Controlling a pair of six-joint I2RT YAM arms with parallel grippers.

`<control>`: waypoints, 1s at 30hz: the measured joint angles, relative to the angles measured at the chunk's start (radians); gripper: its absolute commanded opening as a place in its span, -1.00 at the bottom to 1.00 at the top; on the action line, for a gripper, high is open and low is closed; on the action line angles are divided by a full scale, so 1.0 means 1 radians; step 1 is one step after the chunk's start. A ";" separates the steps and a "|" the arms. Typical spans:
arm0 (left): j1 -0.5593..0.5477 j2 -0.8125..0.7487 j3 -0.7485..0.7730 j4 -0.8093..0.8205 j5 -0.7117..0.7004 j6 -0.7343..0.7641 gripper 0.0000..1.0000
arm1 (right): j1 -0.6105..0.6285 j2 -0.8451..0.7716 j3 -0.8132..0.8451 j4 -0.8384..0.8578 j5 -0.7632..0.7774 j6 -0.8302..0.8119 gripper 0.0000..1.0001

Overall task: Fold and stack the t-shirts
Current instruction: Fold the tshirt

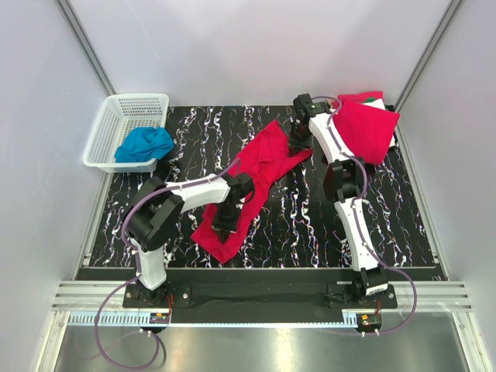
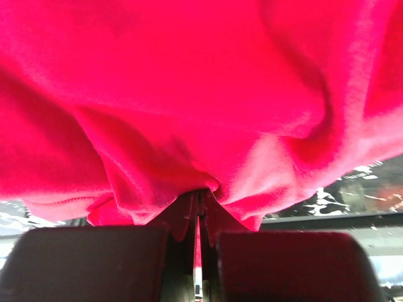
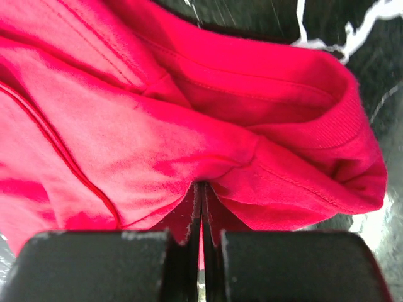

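Observation:
A red t-shirt is stretched in a crumpled diagonal band across the black marbled table. My left gripper is shut on its lower end, and red fabric fills the left wrist view above the closed fingers. My right gripper is shut on its upper end near the collar. A stack of folded red t-shirts, with a white and green one at its back edge, lies at the back right.
A white plastic basket holding a blue cloth stands at the back left. White walls enclose the table on three sides. A metal rail runs along the near edge by the arm bases.

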 measured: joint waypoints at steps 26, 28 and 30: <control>0.091 -0.208 0.204 0.130 0.006 0.056 -0.33 | -0.047 -0.341 -0.143 0.095 -0.103 -0.057 -0.33; 0.128 -0.219 0.264 0.121 -0.005 0.075 -0.32 | -0.047 -0.428 -0.163 0.090 -0.135 -0.052 -0.36; 0.158 -0.210 0.317 0.113 -0.009 0.092 -0.31 | -0.037 -0.510 -0.209 0.073 -0.153 -0.050 -0.39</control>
